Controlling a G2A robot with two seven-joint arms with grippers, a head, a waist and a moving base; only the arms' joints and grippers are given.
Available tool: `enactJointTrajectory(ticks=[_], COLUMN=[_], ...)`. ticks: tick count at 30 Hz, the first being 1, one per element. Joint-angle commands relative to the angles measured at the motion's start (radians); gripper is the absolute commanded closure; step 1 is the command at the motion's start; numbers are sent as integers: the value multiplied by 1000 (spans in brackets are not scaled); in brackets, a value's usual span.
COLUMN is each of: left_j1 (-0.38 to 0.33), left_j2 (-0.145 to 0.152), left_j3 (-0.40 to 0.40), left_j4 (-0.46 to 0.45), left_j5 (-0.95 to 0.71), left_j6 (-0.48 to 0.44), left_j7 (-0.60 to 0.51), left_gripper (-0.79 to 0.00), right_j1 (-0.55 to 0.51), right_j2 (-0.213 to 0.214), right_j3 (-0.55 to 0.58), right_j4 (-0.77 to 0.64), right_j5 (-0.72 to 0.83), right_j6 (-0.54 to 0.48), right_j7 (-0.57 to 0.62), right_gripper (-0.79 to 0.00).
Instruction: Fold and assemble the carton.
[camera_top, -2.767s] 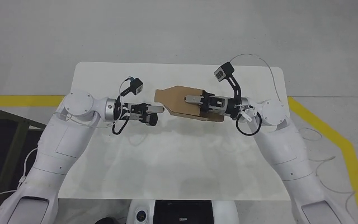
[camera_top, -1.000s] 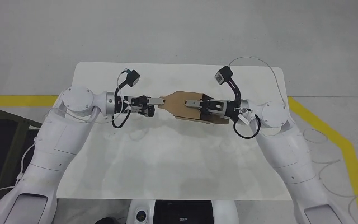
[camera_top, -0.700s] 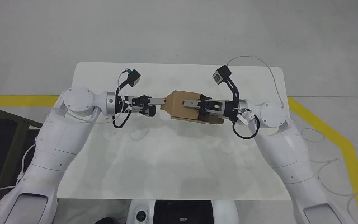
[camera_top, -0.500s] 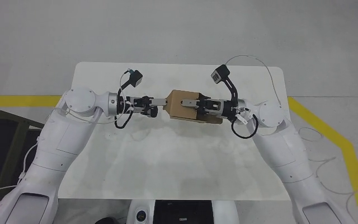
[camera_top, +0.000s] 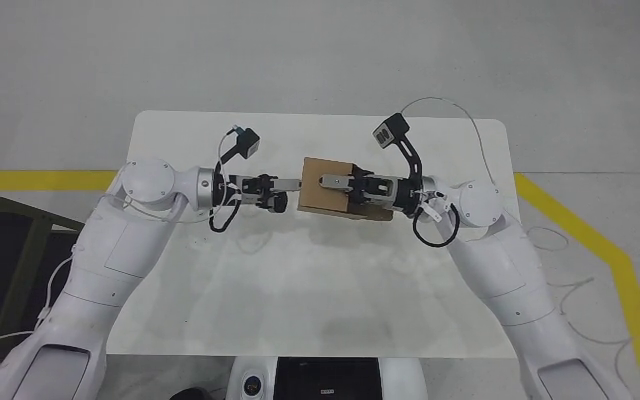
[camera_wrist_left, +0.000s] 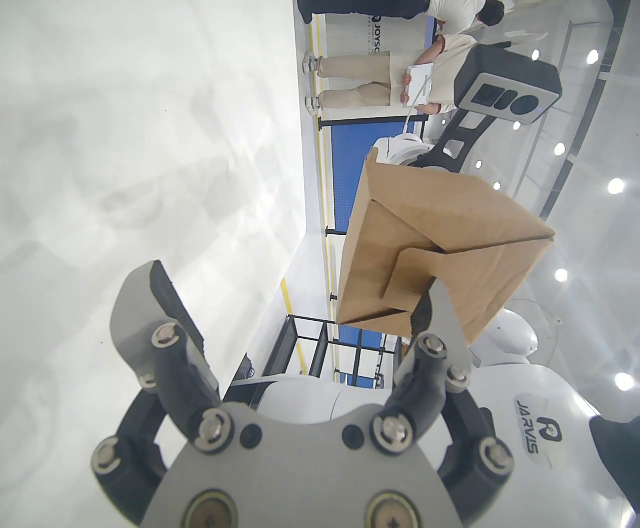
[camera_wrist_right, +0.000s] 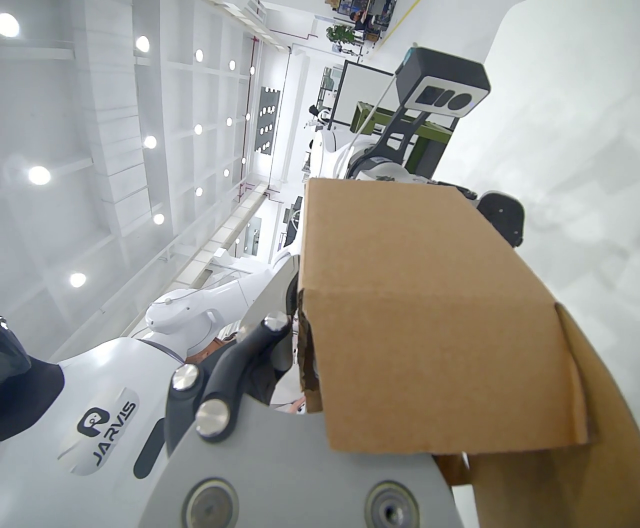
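1. While the right gripper (camera_top: 335, 183) grasps the carton (camera_top: 325, 167), the box sits over the far-middle part of the white table (camera_top: 300, 300), between the two arms.
2. Right gripper: clamped on the carton, coming in from its right end. One finger (camera_wrist_right: 270, 305) lies along an outer wall; the other is hidden by cardboard.
3. Carton: brown, squared up into a box shape. Its left end is closed by folded flaps (camera_wrist_left: 400, 280). At its right end a loose flap (camera_wrist_right: 600, 400) stands out beside the right wrist.
4. Left gripper (camera_top: 291, 185): just left of the carton, fingers spread apart, gripping nothing. One fingertip (camera_wrist_left: 437, 312) touches the folded flaps; the other finger (camera_wrist_left: 160, 300) is clear of the box.
5. The carton is held well off the table.
6. The arms come in from left and right and meet at the carton.
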Motion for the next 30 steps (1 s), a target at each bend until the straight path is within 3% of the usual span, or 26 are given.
enactJointTrajectory(ticks=[1,30], left_j1=[0,-16], left_j2=[-2,-14], left_j3=[4,17], left_j4=[0,39], left_j5=[-14,-62], left_j6=[-2,-6], left_j7=[-4,-22], left_gripper=[-785,-785], right_j1=[0,17], right_j2=[-1,-11], right_j3=[-2,-17], right_j4=[2,35], right_j5=[7,17], right_j6=[-4,-12], right_j7=[-1,19], right_gripper=[0,0])
